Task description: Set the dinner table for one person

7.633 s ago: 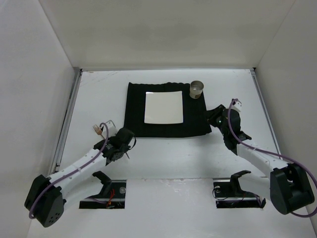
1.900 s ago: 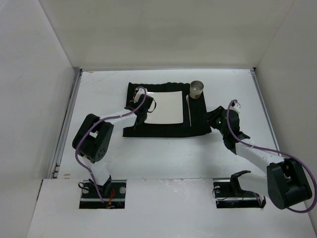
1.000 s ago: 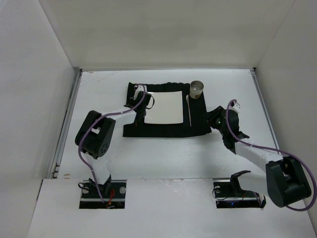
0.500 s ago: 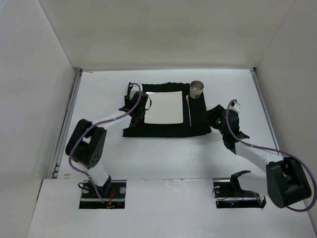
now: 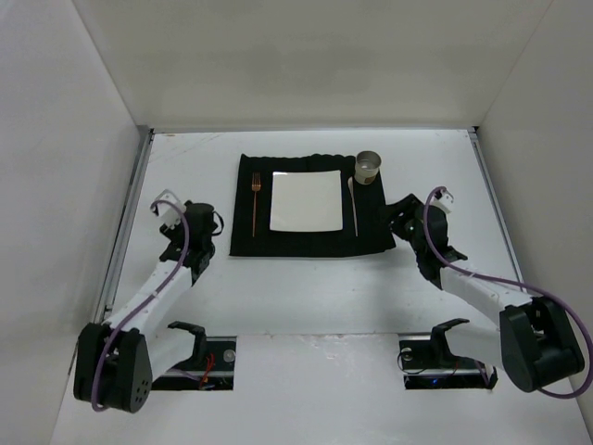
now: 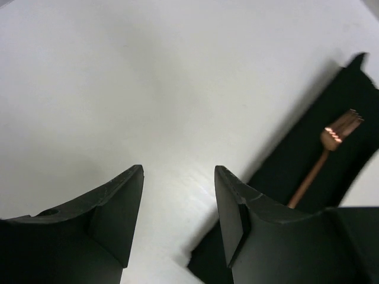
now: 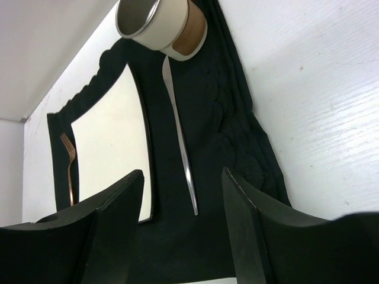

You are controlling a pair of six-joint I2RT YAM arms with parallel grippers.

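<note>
On the white dinner table (image 5: pixel 306 297) lies a black mat (image 5: pixel 243 232) with a square white plate (image 5: pixel 306 201). A copper fork (image 5: pixel 255 199) lies left of the plate and a slim silver utensil (image 5: pixel 352 206) right of it. A cup (image 5: pixel 369 167) stands on the mat's back right corner. My left gripper (image 5: pixel 206 225) hovers left of the mat, open and empty (image 6: pixel 179 171), with the fork (image 6: pixel 331 139) ahead to its right. My right gripper (image 5: pixel 400 211) is at the mat's right edge, open and empty (image 7: pixel 183 173), facing the utensil (image 7: pixel 180 136) and cup (image 7: pixel 163 23). No person is in view.
Thin metal rails run along the table's left (image 5: pixel 122 232) and right (image 5: pixel 498 204) edges, with white walls beyond. Both arm bases sit in slots at the near edge (image 5: pixel 195 357) (image 5: pixel 445 357).
My left gripper has opened and drawn back leftward off the mat, leaving the fork lying left of the plate. My right gripper has opened wider and has barely moved.
</note>
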